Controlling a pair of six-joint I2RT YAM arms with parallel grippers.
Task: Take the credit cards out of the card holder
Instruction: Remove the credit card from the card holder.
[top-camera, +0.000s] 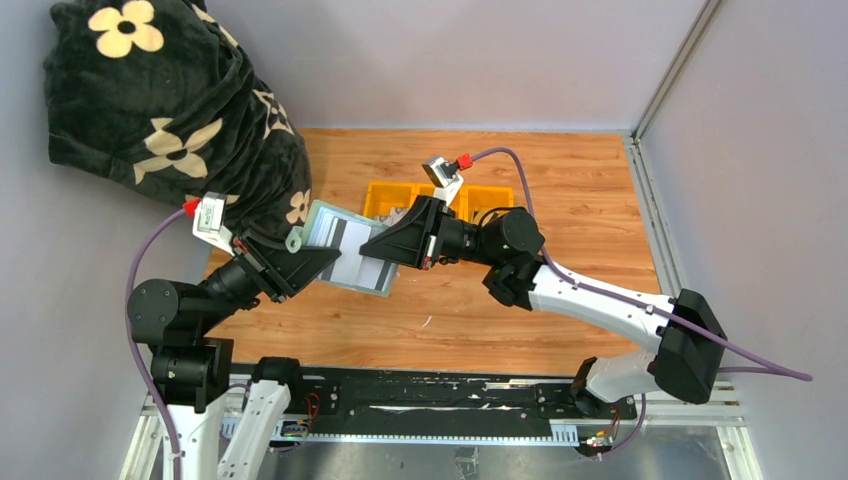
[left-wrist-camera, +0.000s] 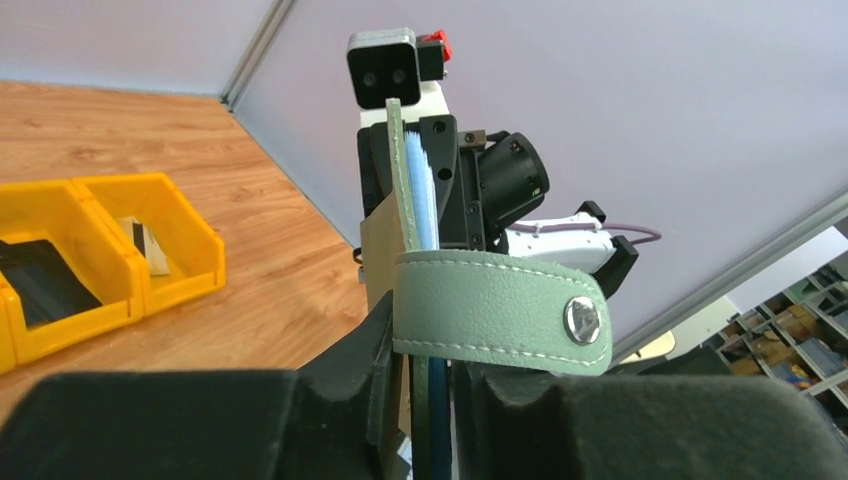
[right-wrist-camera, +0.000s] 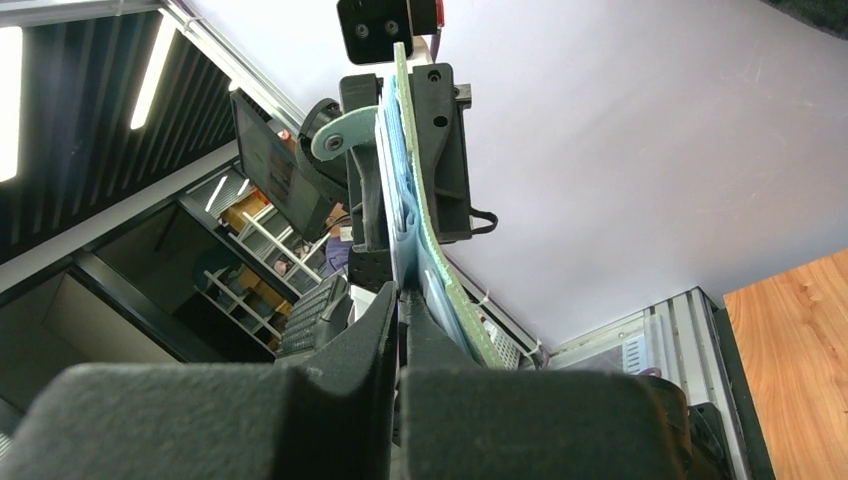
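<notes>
Holding the card holder (top-camera: 362, 275) in mid-air, left gripper (top-camera: 325, 255) and right gripper (top-camera: 375, 250) sit at opposite edges, just near of the yellow tray (top-camera: 383, 193). A striped card (top-camera: 340, 235) shows inside.

Left wrist: left gripper clenched on the holder's edge under the clasp strap (left-wrist-camera: 500, 310). Tray at left holds a dark card (left-wrist-camera: 40, 285) and a pale card (left-wrist-camera: 150, 250), so likely partly done.

Right wrist: right gripper pinched on the blue leaves (right-wrist-camera: 395, 200). Card or leaf, can't tell. Remaining cards need pulling.
</notes>
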